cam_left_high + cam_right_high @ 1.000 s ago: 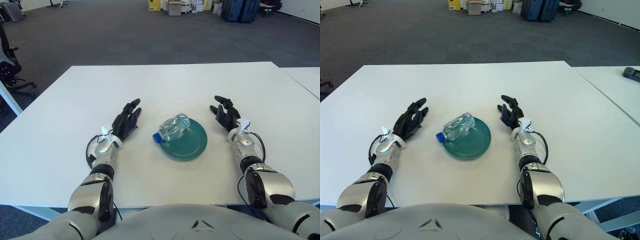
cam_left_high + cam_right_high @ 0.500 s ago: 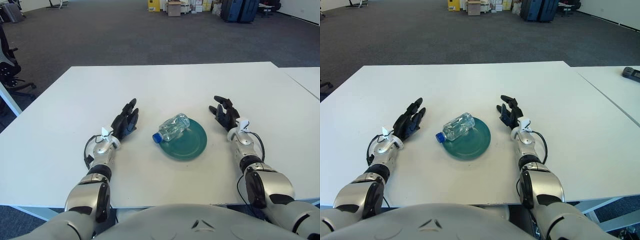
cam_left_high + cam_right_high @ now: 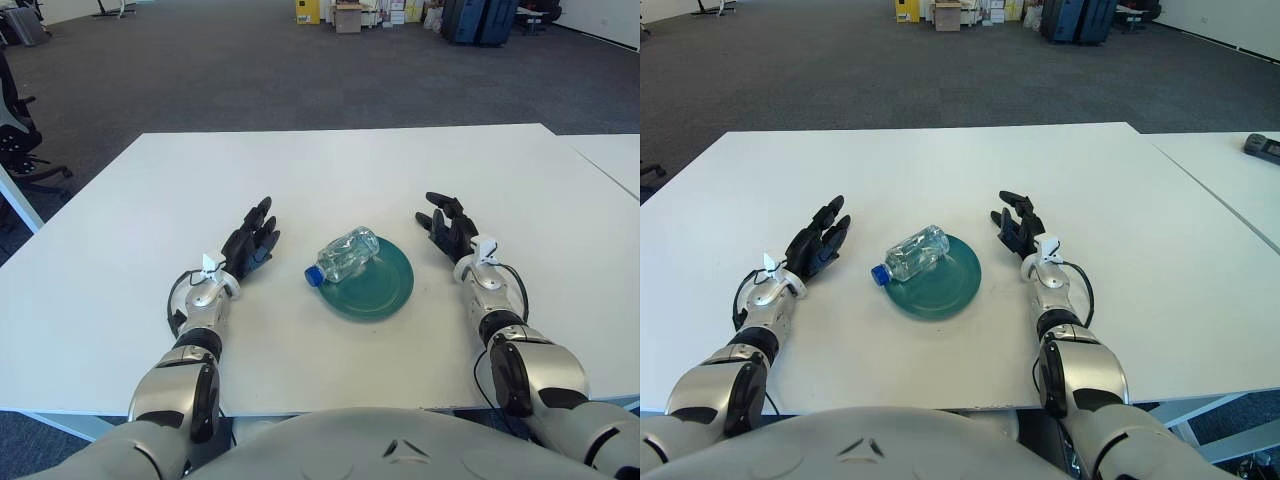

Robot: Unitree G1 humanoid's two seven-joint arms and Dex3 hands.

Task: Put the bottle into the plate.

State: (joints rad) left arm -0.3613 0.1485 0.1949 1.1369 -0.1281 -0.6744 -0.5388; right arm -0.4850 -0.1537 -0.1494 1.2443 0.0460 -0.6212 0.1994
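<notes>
Since one second earlier, only the left hand (image 3: 250, 240) had drawn back a little from the plate (image 3: 385, 292), toward its outer side, while the bottle and the plate had kept their places. Its fingers were stretched out and relaxed and held nothing, and it showed to the left of the plate, with bare table (image 3: 330, 170) between them. The right hand (image 3: 448, 228) showed on the other side of the plate, near its far right rim, also spread and empty. Between the two hands, the bottle (image 3: 346, 254) lay on its side across the far-left part of the plate, its clear body over the green surface and its blue cap (image 3: 313, 276) over the rim on the left. Its long axis ran from the cap to the far right. The capped end pointed toward the left hand, which was perhaps slightly nearer. I judge the placing already done, so the hands only needed to stay clear.
</notes>
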